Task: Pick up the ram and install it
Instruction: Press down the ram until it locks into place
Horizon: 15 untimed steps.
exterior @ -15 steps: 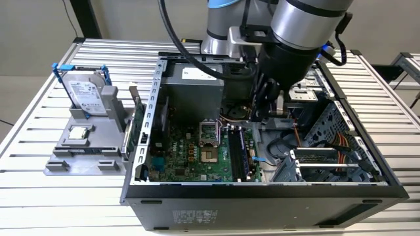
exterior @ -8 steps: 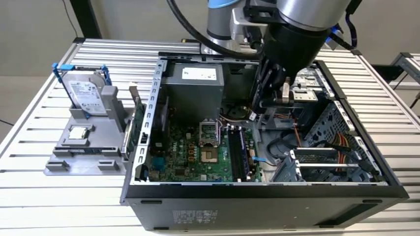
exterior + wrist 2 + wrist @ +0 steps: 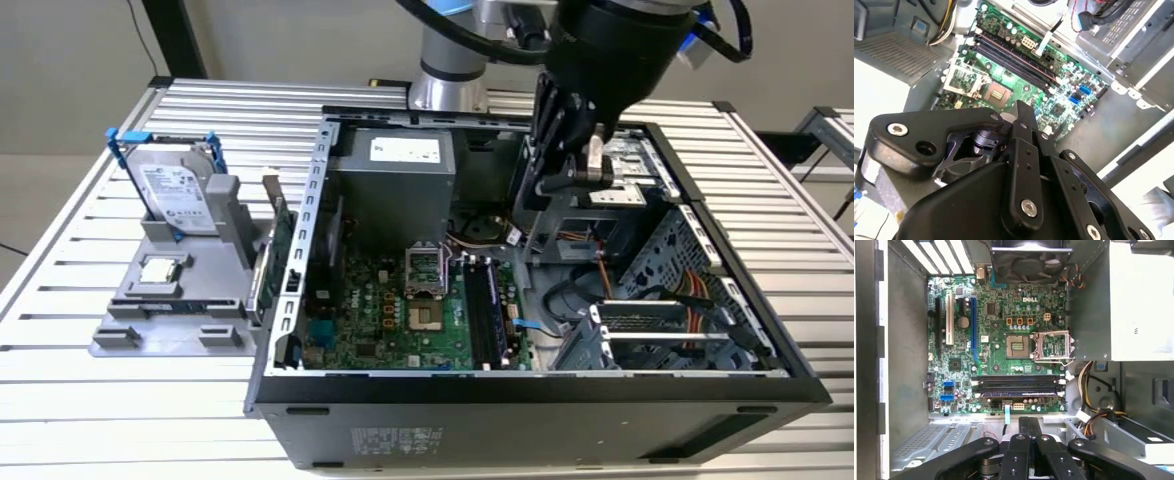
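The ram (image 3: 483,305) is a long dark blue-green stick standing on edge in the front part of a grey fixture, left of the open computer case (image 3: 534,385). In the second wrist view the motherboard's memory slots (image 3: 1014,62) run across the green board. My gripper (image 3: 567,185) hangs above the back right part of the case in the exterior view, well clear of the ram. In both wrist views its black fingers (image 3: 1024,427) meet tip to tip with nothing between them, and the gripper (image 3: 1020,107) points down at the board.
On the exterior view's left, a grey fixture (image 3: 134,335) carries a silver hard drive in a blue frame (image 3: 174,195) and a small square processor chip (image 3: 160,268). The open processor socket (image 3: 1018,346), power supply (image 3: 394,170), fan (image 3: 1029,260) and orange cables (image 3: 694,290) crowd the case.
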Each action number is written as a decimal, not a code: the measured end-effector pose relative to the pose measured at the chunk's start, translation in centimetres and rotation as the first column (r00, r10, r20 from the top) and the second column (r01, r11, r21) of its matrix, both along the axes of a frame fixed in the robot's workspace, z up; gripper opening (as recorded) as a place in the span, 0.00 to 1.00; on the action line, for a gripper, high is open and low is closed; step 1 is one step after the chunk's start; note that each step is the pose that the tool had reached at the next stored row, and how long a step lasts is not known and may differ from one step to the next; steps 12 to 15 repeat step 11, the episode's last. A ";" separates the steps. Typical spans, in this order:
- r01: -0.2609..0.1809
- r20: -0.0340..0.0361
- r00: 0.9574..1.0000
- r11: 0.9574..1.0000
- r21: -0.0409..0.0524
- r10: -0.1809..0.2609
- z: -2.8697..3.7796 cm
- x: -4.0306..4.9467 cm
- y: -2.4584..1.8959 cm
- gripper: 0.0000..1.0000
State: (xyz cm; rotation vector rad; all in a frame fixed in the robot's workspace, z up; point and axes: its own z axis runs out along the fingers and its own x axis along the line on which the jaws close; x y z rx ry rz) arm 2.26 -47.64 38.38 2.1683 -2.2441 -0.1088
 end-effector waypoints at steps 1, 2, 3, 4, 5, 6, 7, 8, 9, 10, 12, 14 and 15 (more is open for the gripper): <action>0.000 0.000 1.000 1.000 0.000 0.000 0.24 0.00 0.00 0.00; 0.000 0.000 1.000 1.000 0.000 0.000 0.28 0.00 0.00 0.00; 0.000 0.000 1.000 1.000 0.000 0.000 0.28 0.00 0.00 0.00; 0.000 0.000 1.000 1.000 0.000 0.000 0.28 0.00 0.00 0.00; 0.000 0.000 1.000 1.000 0.000 0.000 0.29 0.00 0.00 0.00; 0.000 0.000 1.000 1.000 0.000 0.000 0.29 0.00 0.00 0.00; 0.000 0.000 1.000 1.000 -0.001 0.000 0.30 0.00 0.00 0.00; 0.000 0.000 1.000 1.000 -0.001 0.000 0.29 0.00 0.00 0.00; 0.000 0.000 1.000 1.000 -0.001 0.000 0.29 0.00 0.00 0.00; 0.000 0.000 1.000 1.000 -0.001 0.000 0.29 0.00 0.00 0.00; 0.000 0.000 1.000 1.000 -0.001 0.000 0.30 0.00 0.00 0.00; 0.000 0.000 1.000 1.000 -0.001 0.000 0.30 0.00 0.00 0.00; 0.000 0.000 1.000 1.000 -0.001 0.000 0.30 0.00 0.00 0.00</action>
